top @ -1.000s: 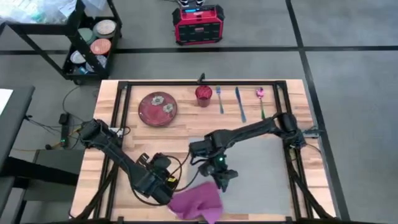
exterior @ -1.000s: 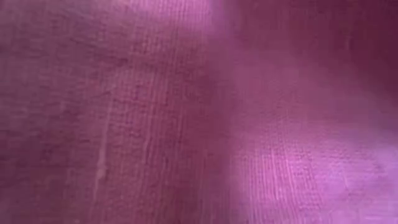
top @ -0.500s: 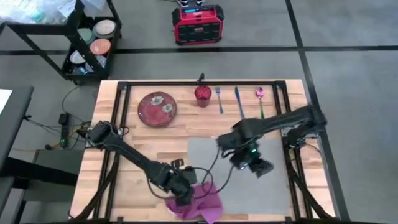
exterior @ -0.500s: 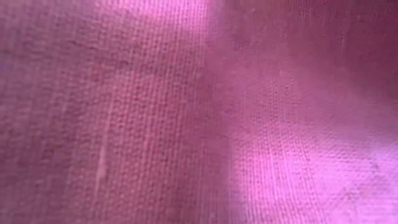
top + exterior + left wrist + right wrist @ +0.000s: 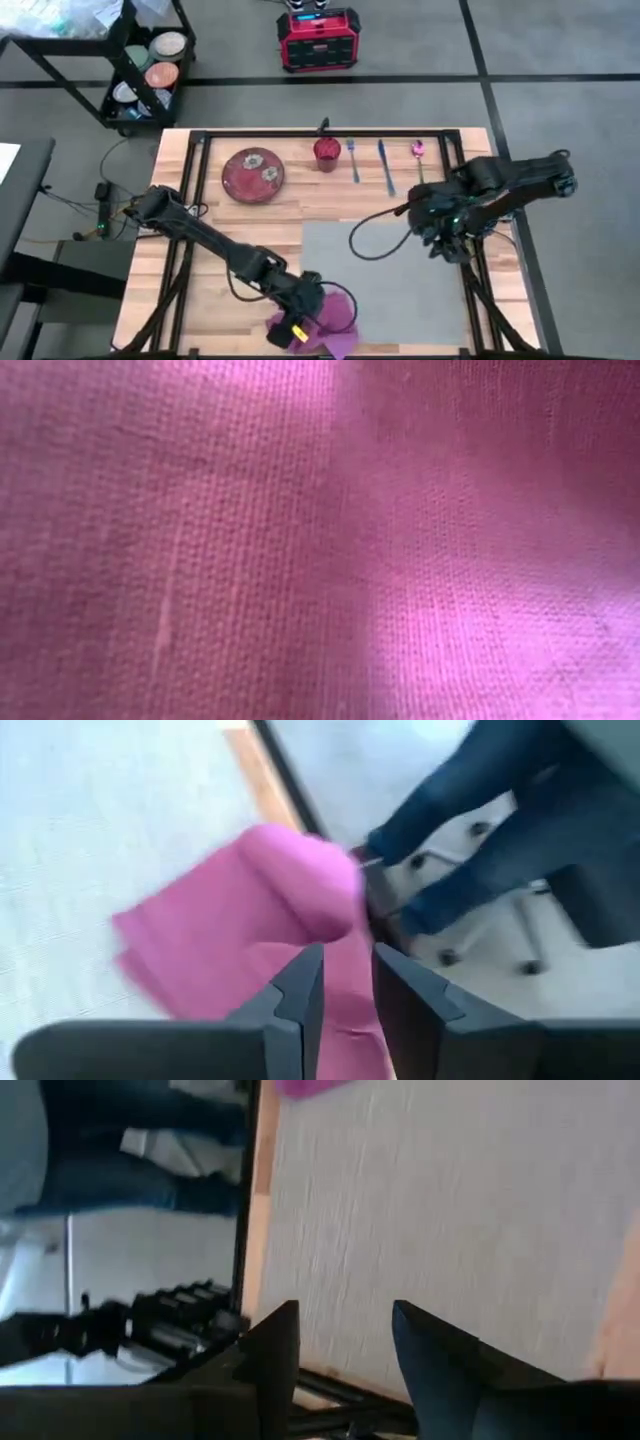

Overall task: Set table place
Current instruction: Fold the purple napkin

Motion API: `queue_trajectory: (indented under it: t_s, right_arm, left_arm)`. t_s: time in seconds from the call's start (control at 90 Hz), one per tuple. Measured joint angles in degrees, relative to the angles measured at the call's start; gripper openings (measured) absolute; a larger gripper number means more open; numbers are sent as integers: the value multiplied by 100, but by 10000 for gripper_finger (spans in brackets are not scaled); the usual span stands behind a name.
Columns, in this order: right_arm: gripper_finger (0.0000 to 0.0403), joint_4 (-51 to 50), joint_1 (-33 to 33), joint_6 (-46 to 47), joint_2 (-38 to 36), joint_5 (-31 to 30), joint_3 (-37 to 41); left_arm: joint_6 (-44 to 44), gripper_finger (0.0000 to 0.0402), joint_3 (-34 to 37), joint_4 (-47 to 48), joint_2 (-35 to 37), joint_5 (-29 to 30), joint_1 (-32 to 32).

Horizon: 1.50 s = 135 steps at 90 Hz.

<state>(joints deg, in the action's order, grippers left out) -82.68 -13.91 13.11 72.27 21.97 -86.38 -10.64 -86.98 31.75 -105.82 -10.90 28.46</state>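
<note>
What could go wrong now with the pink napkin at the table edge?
The magenta napkin lies crumpled at the near edge of the table, partly on the grey placemat. With the left gripper on it, a pull outward might drag it off the edge. It might also shift the placemat. The napkin covers the low view completely. The right gripper hangs open above the placemat's right side.

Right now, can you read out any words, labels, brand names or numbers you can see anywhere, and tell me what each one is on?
No readable text in any view.
Red case on the floor beyond the table: any marking on it is too small to read.
Yellow tag on the left claw, over the magenta napkin: too small to read.
Plate, grey placemat: no lettering.
</note>
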Motion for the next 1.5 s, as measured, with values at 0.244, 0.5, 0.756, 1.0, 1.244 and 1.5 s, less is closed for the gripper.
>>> queue_trajectory:
  t_s: [0.244,0.5,0.756,1.0,1.244,1.5]
  right_arm:
    - [147,116,3,204,18,-77,1]
    - [147,195,7,331,223,-93,3]
    - [147,446,-6,871,306,-91,3]
    - [147,434,-153,954,306,-93,4]
    - [147,417,-138,922,308,-117,3]
    - [147,359,-146,873,308,-126,3]
  left_arm:
    - [439,68,427,-657,-9,-604,-110]
    - [-373,68,1303,-959,-7,-628,-372]
    - [-4227,68,2054,-2117,16,-689,-213]
    - [-6541,68,2066,-2010,301,302,497]
    - [-7348,68,2070,-2592,-10,661,764]
    - [-7281,46,2031,-2266,-44,947,713]
